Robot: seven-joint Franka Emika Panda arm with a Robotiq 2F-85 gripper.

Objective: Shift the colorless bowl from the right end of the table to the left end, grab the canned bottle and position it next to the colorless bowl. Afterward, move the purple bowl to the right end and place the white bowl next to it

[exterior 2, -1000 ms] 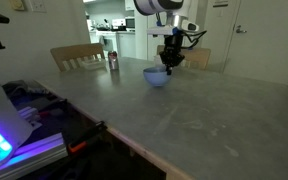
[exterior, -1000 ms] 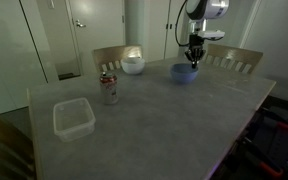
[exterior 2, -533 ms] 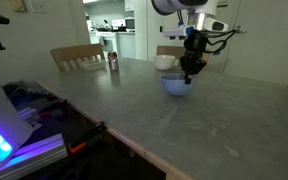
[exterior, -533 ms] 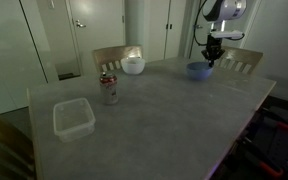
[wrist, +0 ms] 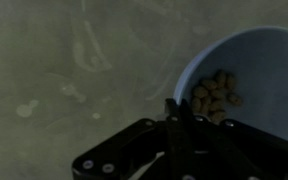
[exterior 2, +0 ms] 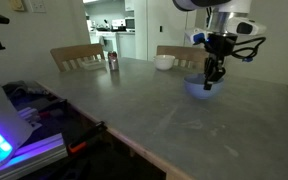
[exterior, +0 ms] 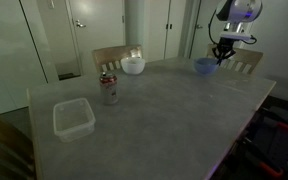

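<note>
Since a second ago the purple bowl [exterior: 203, 67] and I have slid together along the table [exterior: 174, 125], away from the white bowl [exterior: 133, 65] and toward the far end of the top. In an exterior view the white bowl [exterior 2: 165, 62] was partly hidden behind me then and now stands clear.

My gripper [wrist: 176, 108] is pinched narrow, fingers closed on the near rim of the purple bowl [wrist: 254, 70], one finger inside the wall and one outside as far as the wrist view shows. The bowl sits just below and ahead of my fingertips. Whether its base touches the table I cannot tell. Inside it, right ahead of my fingers, lies a small heap of tan pieces [wrist: 215, 94].

In both exterior views my gripper [exterior 2: 210, 84] hangs straight down over the bowl's edge [exterior 2: 204, 90]. The canned bottle [exterior: 109, 89] stands well apart from me, beyond the white bowl. The colorless bowl [exterior: 73, 118] lies farther off still, near the opposite end of the table.
</note>
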